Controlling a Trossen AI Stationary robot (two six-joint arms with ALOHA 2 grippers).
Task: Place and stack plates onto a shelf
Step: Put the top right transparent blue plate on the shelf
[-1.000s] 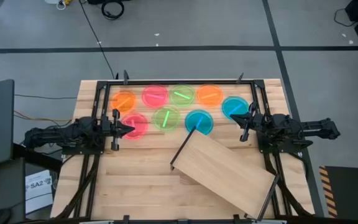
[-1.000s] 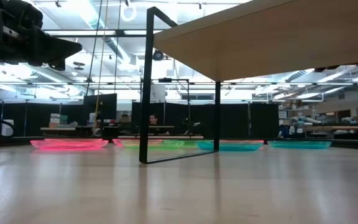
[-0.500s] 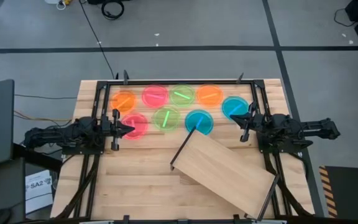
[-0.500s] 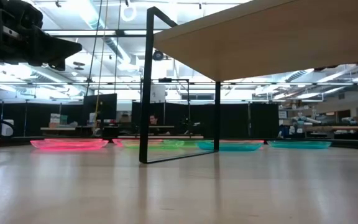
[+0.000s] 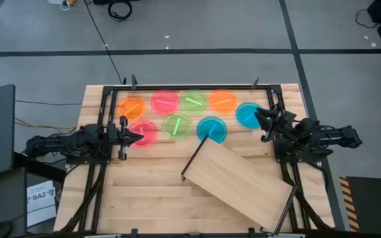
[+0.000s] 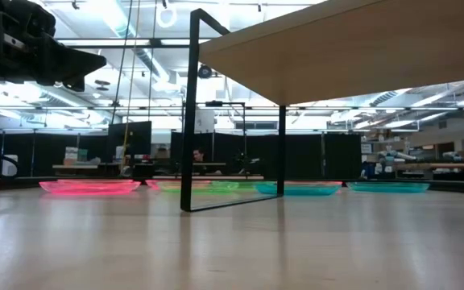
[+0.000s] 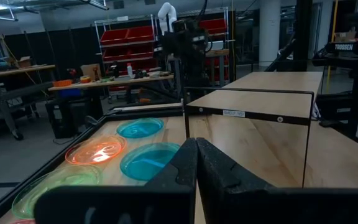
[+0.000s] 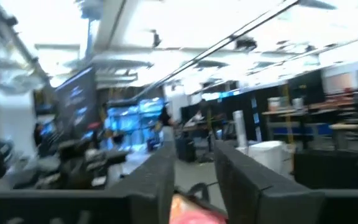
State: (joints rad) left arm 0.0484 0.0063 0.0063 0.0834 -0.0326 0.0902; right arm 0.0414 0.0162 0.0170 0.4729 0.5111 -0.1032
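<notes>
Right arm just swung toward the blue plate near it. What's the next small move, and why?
Probably keep raising and turning the right gripper. Its fingers stand parted high above the table, every plate still lies on the table, and the shelf is bare.

Even overhead light, one blurred wrist picture

Flat, bright light is falling on the table (image 5: 151,198) in the high view, and the shelf (image 5: 243,178) is casting only a faint shadow along its edge. The plates (image 5: 177,125) are glowing neon, each showing a bright streak of glare. In the low view, ceiling strip lights are burning out to white while the shelf's underside is sitting in shade. The left wrist view is looking dim, with the nearest dark fingers (image 7: 194,180) out of focus. The right wrist view is smearing with motion blur, its ceiling washing out in glare.
</notes>
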